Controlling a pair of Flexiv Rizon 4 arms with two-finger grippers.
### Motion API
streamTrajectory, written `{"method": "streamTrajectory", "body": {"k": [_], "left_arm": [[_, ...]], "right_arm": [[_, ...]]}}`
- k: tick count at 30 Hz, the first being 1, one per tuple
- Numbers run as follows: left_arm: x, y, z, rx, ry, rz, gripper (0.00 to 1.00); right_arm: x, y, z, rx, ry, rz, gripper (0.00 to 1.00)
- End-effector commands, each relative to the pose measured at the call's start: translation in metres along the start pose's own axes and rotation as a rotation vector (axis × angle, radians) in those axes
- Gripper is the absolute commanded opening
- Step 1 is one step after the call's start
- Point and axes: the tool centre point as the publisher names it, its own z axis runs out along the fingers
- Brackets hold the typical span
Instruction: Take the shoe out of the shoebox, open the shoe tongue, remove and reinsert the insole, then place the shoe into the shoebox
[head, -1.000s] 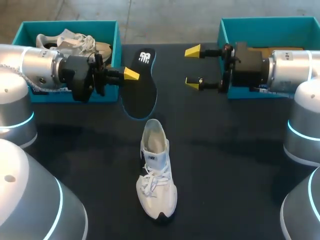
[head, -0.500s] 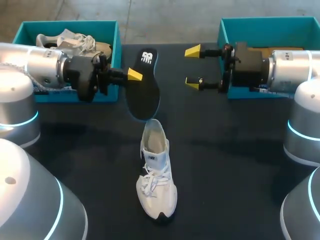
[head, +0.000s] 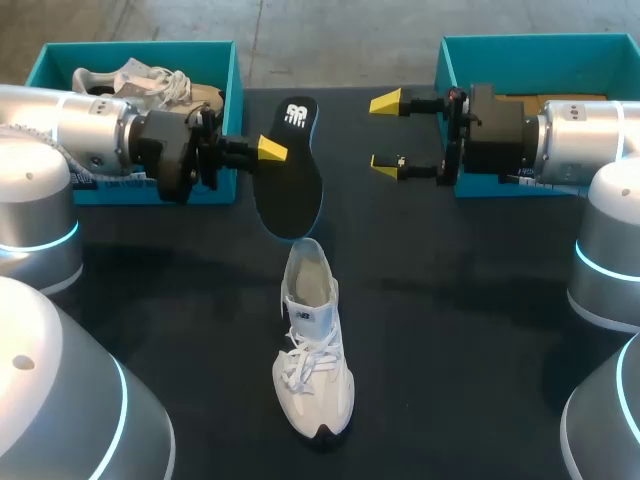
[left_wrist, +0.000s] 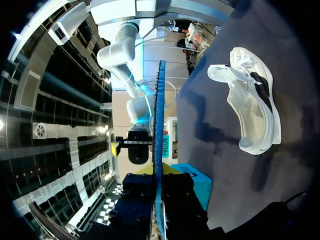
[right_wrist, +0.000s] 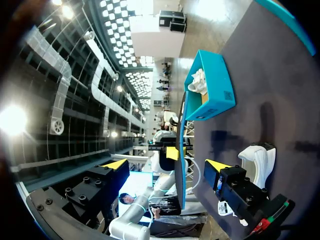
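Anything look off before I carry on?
Nothing stands out. The insole is out of the shoe, pinched in the left gripper as the task expects; the shoe stands upright.

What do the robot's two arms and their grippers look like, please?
Both the left arm and right arm are smooth silver-grey cylinders with glowing cyan rings at rounded joints. The left gripper and right gripper have black, bolted bodies and bright yellow wedge tips.
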Motion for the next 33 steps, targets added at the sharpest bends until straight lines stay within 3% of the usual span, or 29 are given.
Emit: {"method": "streamTrajectory", "body": {"k": [1,15,33], "left_arm": [[0.001,0.0,0.001,-0.002,0.0,0.002,0.0],[0.001,0.0,0.001,-0.002,0.0,0.002,0.0],[0.001,0.0,0.001,-0.002,0.0,0.002,0.0]], "right_arm": [[0.0,0.0,0.002,-0.003,0.0,0.0,1.0],[-0.002,-0.002,0.022,0.074,-0.086,-0.003,1.0],[-0.025,-0.026,0.051,0.117,-0.049,0.033,1.0]]}}
